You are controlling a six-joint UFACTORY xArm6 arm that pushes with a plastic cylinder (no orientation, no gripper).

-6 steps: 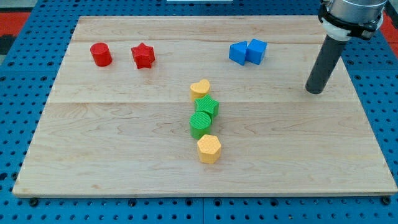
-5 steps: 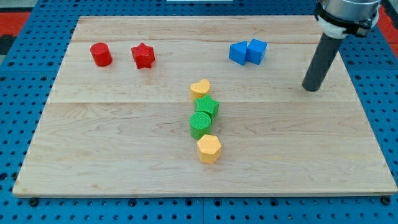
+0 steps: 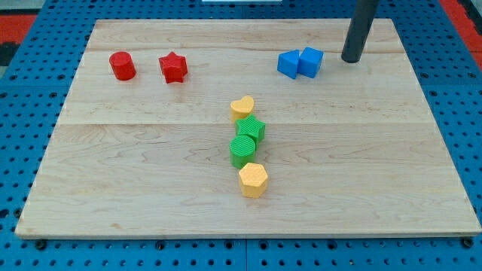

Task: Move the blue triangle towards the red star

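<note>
Two blue blocks sit touching at the view's upper right. The left one [image 3: 287, 65] looks like the blue triangle; the right one [image 3: 310, 62] is a blue cube. The red star [image 3: 172, 67] lies at the upper left, far to the left of the blue pair. My tip [image 3: 350, 59] rests on the board just right of the blue cube, a small gap apart from it.
A red cylinder [image 3: 122, 65] stands left of the red star. In the middle, a column runs downward: yellow heart [image 3: 242, 107], green star [image 3: 252, 129], green cylinder [image 3: 242, 150], yellow hexagon [image 3: 254, 179]. The wooden board [image 3: 113, 188] lies on blue pegboard.
My tip has moved up and to the left, from the board's right side to just right of the blue cube. No block has moved.
</note>
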